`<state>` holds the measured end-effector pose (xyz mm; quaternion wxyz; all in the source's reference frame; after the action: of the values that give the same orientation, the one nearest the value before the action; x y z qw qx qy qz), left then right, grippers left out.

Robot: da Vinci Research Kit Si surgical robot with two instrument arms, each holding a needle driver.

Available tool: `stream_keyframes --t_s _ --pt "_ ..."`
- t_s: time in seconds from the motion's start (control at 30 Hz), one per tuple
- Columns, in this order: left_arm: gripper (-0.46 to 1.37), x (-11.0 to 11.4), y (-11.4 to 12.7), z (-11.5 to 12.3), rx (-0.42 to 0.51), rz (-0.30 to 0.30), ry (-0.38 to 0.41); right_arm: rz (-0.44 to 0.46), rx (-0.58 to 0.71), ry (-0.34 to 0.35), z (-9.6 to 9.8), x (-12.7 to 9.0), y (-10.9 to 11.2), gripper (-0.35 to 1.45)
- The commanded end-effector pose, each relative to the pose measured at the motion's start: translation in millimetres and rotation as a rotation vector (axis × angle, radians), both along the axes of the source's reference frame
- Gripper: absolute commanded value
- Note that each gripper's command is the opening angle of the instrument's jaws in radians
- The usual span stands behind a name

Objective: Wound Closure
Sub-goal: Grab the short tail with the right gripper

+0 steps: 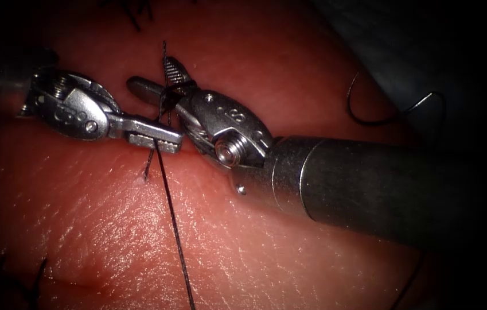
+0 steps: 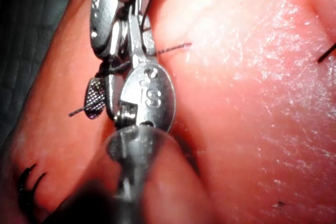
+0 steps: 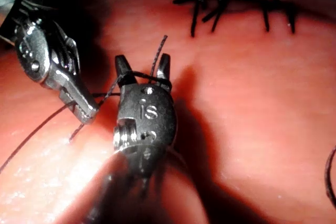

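Observation:
My left tool (image 1: 160,138) comes in from the left, its jaws shut on the dark thread (image 1: 175,235) just above the tissue (image 1: 111,224). From there the thread runs down toward the near edge. My right tool (image 1: 160,80) meets it from the right with its jaws open, and a loop of thread lies across both. The right wrist view shows that loop (image 3: 142,76) over the open right tool (image 3: 144,66), with the left tool (image 3: 86,113) beside it. A short thread end (image 1: 147,167) hangs free below the left jaws. The curved needle (image 1: 358,115) lies free at the far right.
Earlier dark stitches with cut ends (image 3: 236,9) cross the tissue beyond the tools. More stitch ends (image 1: 36,278) show near the lower left. Dark cloth (image 1: 404,51) borders the tissue at the upper right. The right tool's thick shaft (image 1: 369,189) spans the right side.

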<state>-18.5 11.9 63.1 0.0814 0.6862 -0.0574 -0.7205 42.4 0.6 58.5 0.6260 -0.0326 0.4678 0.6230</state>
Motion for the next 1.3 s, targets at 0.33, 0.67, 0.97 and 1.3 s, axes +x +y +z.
stream_keyframes --t_s 0.33,0.67,0.97,1.3 --pt "-0.35 0.1 0.1 0.0 0.0 0.008 0.0 -0.016 0.041 0.03 -0.3 0.4 -0.6 -0.35" --pt "-0.35 0.2 0.1 0.0 0.006 0.006 -0.003 -0.046 0.063 0.098 -1.7 1.8 -2.0 -0.35" --pt "-0.35 0.6 0.1 0.0 0.006 0.01 -0.005 -0.058 0.063 0.114 -2.4 1.6 -3.0 -0.35" --pt "-0.35 2.6 0.9 -1.5 0.023 -0.019 -0.023 -0.072 0.06 0.134 -4.1 1.5 -5.8 -0.35"
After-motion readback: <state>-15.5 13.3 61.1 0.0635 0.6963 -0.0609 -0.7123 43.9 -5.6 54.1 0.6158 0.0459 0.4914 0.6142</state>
